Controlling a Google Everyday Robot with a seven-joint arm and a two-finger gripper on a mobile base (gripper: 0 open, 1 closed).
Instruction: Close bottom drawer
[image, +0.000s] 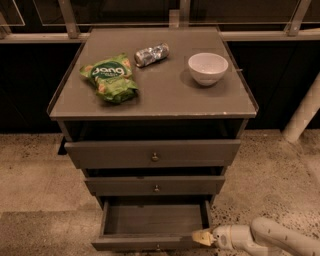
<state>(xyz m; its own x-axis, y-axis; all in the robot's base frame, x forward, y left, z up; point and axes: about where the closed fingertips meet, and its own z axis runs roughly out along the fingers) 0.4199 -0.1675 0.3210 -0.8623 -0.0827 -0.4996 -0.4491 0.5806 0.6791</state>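
Low at the right of the camera view, just above the speckled floor (35, 175): the gripper (201, 237), at the end of a pale arm (272, 239) reaching in from the right. Tapers to one cream-coloured point aimed left, tips pinched together with nothing between them. Sits at the right end of the bottom drawer (150, 220), over the top edge of its front panel near the front right corner; looks to be touching there, though actual contact cannot be told for certain. Clear of the small brass knob (158, 246) at the middle of that front.

At the foot of the grey cabinet (165, 97), pulled well out, with the inside floor bare and fully in sight. Above it, the middle drawer (155, 186) and the top drawer (152, 152), both standing proud by a little. Up on the cabinet top: a green snack bag (111, 77) at the left, a crushed can (151, 54) lying on its side at the back, a white bowl (207, 68) at the right, all apart from one another.
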